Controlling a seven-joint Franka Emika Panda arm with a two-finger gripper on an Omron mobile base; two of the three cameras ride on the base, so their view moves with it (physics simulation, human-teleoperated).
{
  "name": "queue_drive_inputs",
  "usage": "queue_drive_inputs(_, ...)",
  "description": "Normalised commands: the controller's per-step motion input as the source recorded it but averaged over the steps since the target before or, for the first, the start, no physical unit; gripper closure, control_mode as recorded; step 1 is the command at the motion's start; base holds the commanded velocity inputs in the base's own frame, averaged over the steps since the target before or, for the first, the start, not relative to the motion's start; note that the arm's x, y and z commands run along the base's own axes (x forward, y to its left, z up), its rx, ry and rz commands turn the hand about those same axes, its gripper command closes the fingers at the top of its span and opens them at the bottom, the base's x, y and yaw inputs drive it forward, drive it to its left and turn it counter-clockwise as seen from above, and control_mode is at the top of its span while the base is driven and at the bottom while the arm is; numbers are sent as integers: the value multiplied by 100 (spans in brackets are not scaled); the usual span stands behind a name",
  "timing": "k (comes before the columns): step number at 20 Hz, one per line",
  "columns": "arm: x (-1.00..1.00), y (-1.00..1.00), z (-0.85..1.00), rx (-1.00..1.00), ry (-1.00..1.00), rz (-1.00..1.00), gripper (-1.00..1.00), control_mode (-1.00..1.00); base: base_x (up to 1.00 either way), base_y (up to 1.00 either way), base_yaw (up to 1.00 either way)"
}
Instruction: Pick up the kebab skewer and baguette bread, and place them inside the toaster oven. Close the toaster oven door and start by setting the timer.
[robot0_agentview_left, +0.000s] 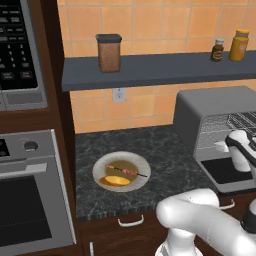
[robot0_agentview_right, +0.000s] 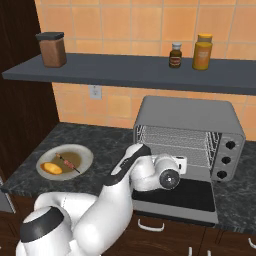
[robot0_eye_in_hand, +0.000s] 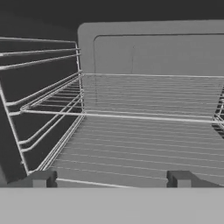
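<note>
The kebab skewer (robot0_agentview_left: 127, 172) and the golden baguette bread (robot0_agentview_left: 115, 180) lie on a round plate (robot0_agentview_left: 100, 167) on the dark counter, also seen as skewer (robot0_agentview_right: 67, 162) and baguette (robot0_agentview_right: 52, 168) at the left. The grey toaster oven (robot0_agentview_left: 210, 107) (robot0_agentview_right: 187, 112) stands at the right. Its door (robot0_agentview_right: 187, 195) (robot0_agentview_left: 226, 171) is folded down flat. My gripper (robot0_agentview_right: 183, 162) (robot0_agentview_left: 221, 146) hovers over the door at the oven's mouth. In the hand view my gripper (robot0_eye_in_hand: 111, 179) is open with nothing between its fingertips (robot0_eye_in_hand: 41, 178), facing the bare wire rack (robot0_eye_in_hand: 144, 131).
A built-in steel oven (robot0_agentview_left: 25, 200) and a black-panelled microwave (robot0_agentview_left: 17, 50) fill the left wall. A shelf (robot0_agentview_left: 150, 72) above the counter carries a brown jar (robot0_agentview_left: 109, 52) and two bottles (robot0_agentview_left: 217, 50) (robot0_agentview_left: 239, 45). Three knobs (robot0_agentview_right: 226, 160) sit on the toaster oven's right side.
</note>
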Motion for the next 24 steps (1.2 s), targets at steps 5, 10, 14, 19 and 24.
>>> queue_drive_inputs(5, 25, -19, -24, 0, 1, 0, -100, -100, 0, 0, 0)
queue_drive_inputs(10, 29, -20, -15, 0, 0, 0, -100, -100, 0, 0, 0)
queue_drive_inputs(14, 23, -13, -33, -1, 0, 0, -100, -100, 0, 0, 0)
queue_drive_inputs(19, 27, -2, -29, -1, 0, 0, -100, -100, 0, 0, 0)
queue_drive_inputs(24, 24, -2, -3, 0, -1, 0, -100, -100, 0, 0, 0)
